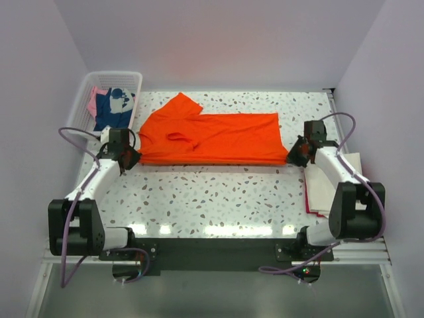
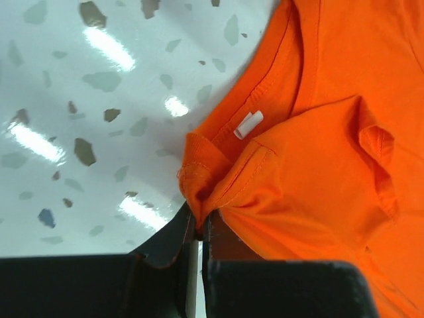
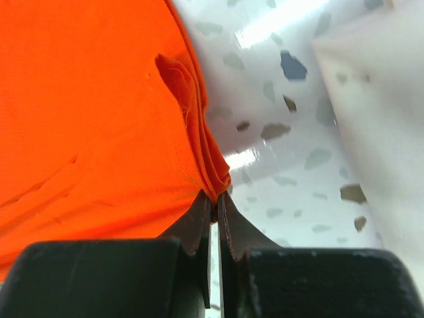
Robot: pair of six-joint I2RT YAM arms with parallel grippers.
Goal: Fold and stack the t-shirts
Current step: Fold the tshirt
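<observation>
**Top view.** The orange t-shirt [image 1: 218, 139] lies spread across the middle of the table [image 1: 218, 199], with one sleeve poking toward the upper centre. My left gripper [image 1: 130, 158] sits at the shirt's lower-left corner and my right gripper [image 1: 296, 154] at its lower-right corner. The basket [image 1: 112, 74] at upper left holds a navy blue shirt [image 1: 109, 112] and a pink shirt [image 1: 95, 103]. A cream-white shirt [image 1: 351, 165] lies at the right edge, partly under the right arm.

**Left wrist view.** The left gripper [image 2: 199, 218] is closed on a small bunch of the orange t-shirt [image 2: 318, 165] by the collar seam, just below the white label [image 2: 248, 124]. I judge the bite thin — only the seam edge sits between the jaws, so a quick lift could pull it free.

**Right wrist view.** The right gripper [image 3: 215, 199] is closed on the stacked hem layers of the orange t-shirt [image 3: 86, 119]. An outer layer could slip out (I cannot tell how many are caught), leaving a crooked fold. The cream-white shirt [image 3: 377, 99] lies near, at upper right — a low sweep could drag it.
</observation>
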